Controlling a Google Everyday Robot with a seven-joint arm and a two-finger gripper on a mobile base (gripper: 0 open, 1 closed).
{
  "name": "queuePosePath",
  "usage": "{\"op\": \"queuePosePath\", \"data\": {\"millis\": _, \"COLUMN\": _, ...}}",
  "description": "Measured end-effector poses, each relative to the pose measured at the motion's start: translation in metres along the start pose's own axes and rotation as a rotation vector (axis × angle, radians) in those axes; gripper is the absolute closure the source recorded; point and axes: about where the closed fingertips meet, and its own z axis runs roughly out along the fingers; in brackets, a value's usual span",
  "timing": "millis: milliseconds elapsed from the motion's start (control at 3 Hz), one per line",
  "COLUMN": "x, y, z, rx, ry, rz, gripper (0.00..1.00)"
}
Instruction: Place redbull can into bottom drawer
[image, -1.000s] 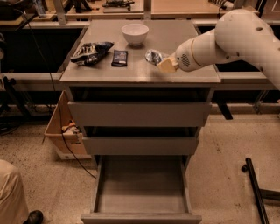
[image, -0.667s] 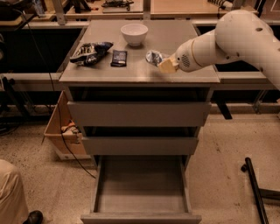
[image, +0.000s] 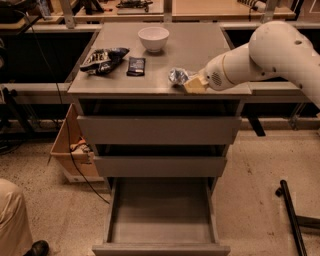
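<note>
The redbull can (image: 177, 76), silver and blue, is at the front right of the grey cabinet top (image: 190, 45), just above the front edge. My gripper (image: 192, 83) comes in from the right on the white arm (image: 270, 52) and is shut on the can, its cream fingers (image: 196, 86) against the can's right side. The bottom drawer (image: 161, 248) is pulled out fully below, and its tray holds nothing. The two upper drawers are pushed in.
A white bowl (image: 153, 37) stands at the back of the top. A dark snack bag (image: 104, 59) and a flat black packet (image: 136, 65) lie at the left. A cardboard box (image: 67, 150) sits left of the cabinet, a person's leg (image: 12, 220) at lower left, a black pole (image: 295, 220) at lower right.
My gripper and the can have moved together toward the front edge of the cabinet top. The drawers and the other things have not moved.
</note>
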Motion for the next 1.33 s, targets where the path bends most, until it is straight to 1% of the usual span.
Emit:
{"op": "queuePosePath", "data": {"millis": 333, "x": 0.041, "y": 0.014, "z": -0.008, "rx": -0.023, "ry": 0.039, "rz": -0.060, "gripper": 1.00}}
{"op": "queuePosePath", "data": {"millis": 667, "x": 0.068, "y": 0.026, "z": -0.018, "rx": -0.052, "ry": 0.026, "rz": -0.086, "gripper": 1.00}}
{"op": "queuePosePath", "data": {"millis": 1000, "x": 0.077, "y": 0.044, "z": -0.035, "rx": -0.108, "ry": -0.004, "rz": -0.106, "gripper": 1.00}}
{"op": "queuePosePath", "data": {"millis": 1333, "x": 0.107, "y": 0.062, "z": -0.041, "rx": -0.166, "ry": 0.016, "rz": -0.101, "gripper": 1.00}}
